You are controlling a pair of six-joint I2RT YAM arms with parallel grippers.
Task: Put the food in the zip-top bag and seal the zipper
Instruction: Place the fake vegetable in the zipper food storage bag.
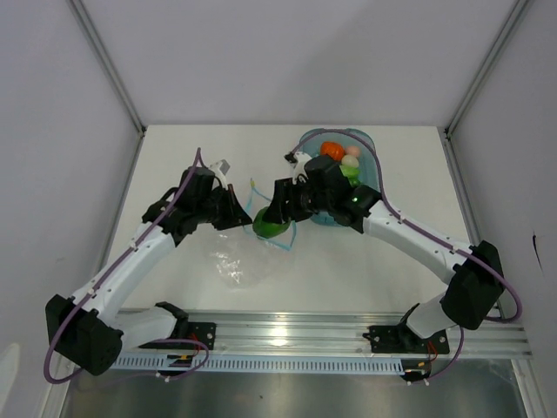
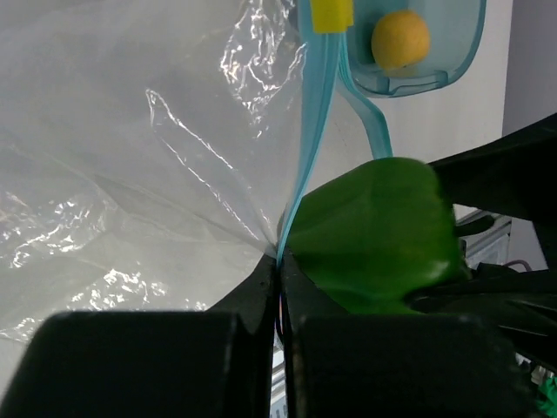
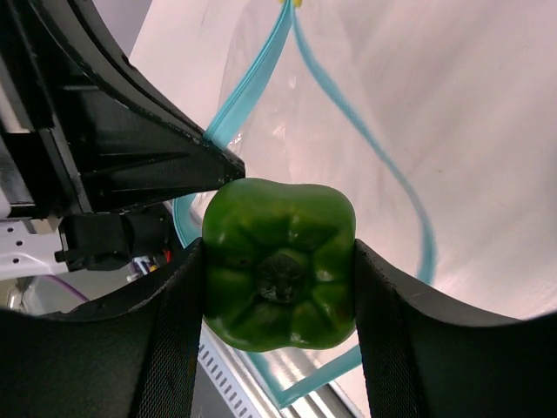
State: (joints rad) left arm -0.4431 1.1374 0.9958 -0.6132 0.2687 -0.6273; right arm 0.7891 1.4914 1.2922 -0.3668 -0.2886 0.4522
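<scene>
My right gripper [image 3: 278, 287] is shut on the green pepper [image 3: 280, 266] and holds it at the mouth of the clear zip-top bag [image 1: 239, 261]; the pepper also shows in the top view [image 1: 271, 226] and in the left wrist view [image 2: 374, 235]. My left gripper [image 2: 280, 287] is shut on the bag's light-blue zipper strip [image 2: 312, 131], holding the mouth edge up. The zipper strips [image 3: 383, 165] stand apart, so the mouth is open. The orange-red tomato [image 1: 332, 150], a pale egg [image 1: 352, 160] and a green piece [image 1: 350, 171] lie in the teal tray [image 1: 370, 144]. A yellow lemon [image 2: 400, 39] lies in the tray too.
The teal translucent tray [image 2: 452, 61] stands at the back right of the white table [image 1: 409, 165], just behind the right wrist. The metal rail [image 1: 296, 335] runs along the near edge. Grey walls close in the table on both sides.
</scene>
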